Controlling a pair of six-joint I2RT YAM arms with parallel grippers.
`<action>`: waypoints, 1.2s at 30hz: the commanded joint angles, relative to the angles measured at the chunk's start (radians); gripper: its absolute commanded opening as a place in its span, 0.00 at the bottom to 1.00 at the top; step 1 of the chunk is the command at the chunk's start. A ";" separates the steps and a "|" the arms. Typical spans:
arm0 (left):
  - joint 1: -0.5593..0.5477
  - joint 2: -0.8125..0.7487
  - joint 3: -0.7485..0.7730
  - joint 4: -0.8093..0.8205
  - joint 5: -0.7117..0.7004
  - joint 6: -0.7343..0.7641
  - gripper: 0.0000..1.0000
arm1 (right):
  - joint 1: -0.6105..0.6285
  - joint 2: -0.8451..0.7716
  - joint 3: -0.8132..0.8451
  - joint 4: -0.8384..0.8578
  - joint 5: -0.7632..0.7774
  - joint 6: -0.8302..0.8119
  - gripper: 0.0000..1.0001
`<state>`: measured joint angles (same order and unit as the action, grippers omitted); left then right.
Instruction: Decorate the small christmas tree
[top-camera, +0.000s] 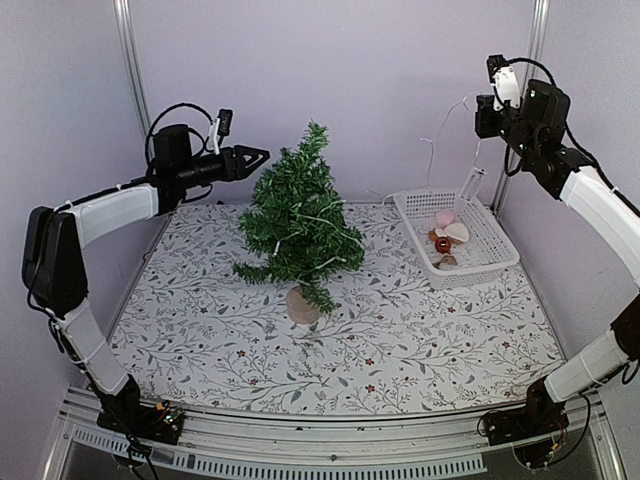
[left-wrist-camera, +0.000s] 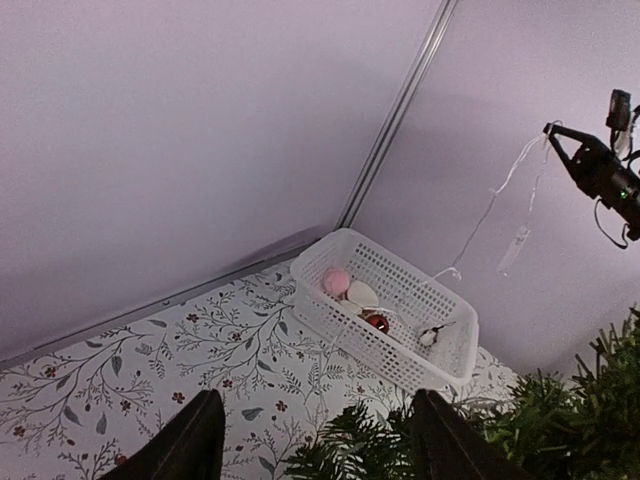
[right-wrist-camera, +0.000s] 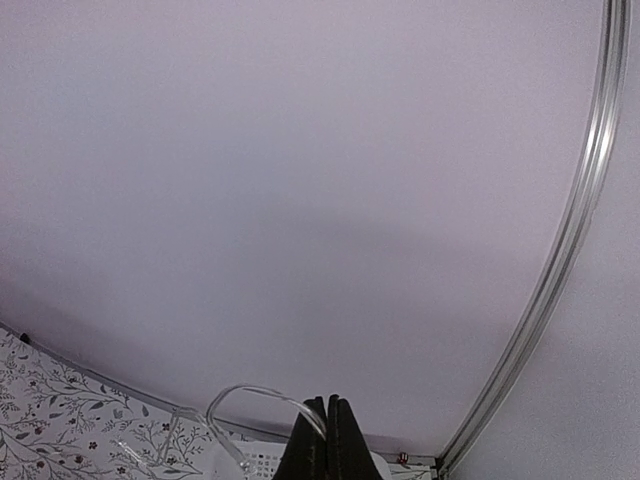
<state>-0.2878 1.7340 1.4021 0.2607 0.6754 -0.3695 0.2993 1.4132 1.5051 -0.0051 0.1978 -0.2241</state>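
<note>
Right fingers (right-wrist-camera: 325, 440) are pressed together on a clear wire (right-wrist-camera: 240, 389), pinched at the bottom centre of the right wrist view. The wire loops away to the left. In the top view these fingers are held high in the upper right of the frame, above the basket.

Left fingers (top-camera: 258, 155) are spread and nothing is held. They are seen in the upper left of the top view, level with the treetop and just left of it.

The small christmas tree (top-camera: 300, 215) stands upright at the centre of the frame on its pale stump (top-camera: 302, 305), mid-table. One thin white strand is draped across its branches.

One white slotted basket (top-camera: 480, 260) sits at the right of the frame, apart from the tree. Four small items are counted in it: one pink ball (top-camera: 444, 217), one cream piece (top-camera: 457, 231), one red ball (top-camera: 442, 244) and one small dark piece (top-camera: 447, 261) that is too small to identify.

The table (top-camera: 420, 340) is covered with a white cloth printed with grey vines and small red flowers. Plain pale lilac walls close in the back and sides. Two metal posts are counted, one upper left (top-camera: 128, 60) and one upper right (top-camera: 537, 40).
</note>
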 joint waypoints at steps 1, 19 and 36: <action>0.013 -0.038 -0.030 0.039 0.001 -0.048 0.66 | -0.009 0.026 0.071 -0.026 -0.024 -0.005 0.00; 0.008 -0.122 -0.075 0.049 -0.163 0.003 0.65 | -0.008 -0.112 0.206 -0.129 -0.147 -0.061 0.00; -0.059 -0.257 -0.086 -0.043 -0.283 0.146 0.62 | -0.007 -0.210 0.291 -0.299 -0.545 -0.084 0.00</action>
<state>-0.3061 1.5272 1.2881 0.2649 0.4530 -0.3088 0.2939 1.2716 1.7920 -0.2420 -0.1833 -0.2882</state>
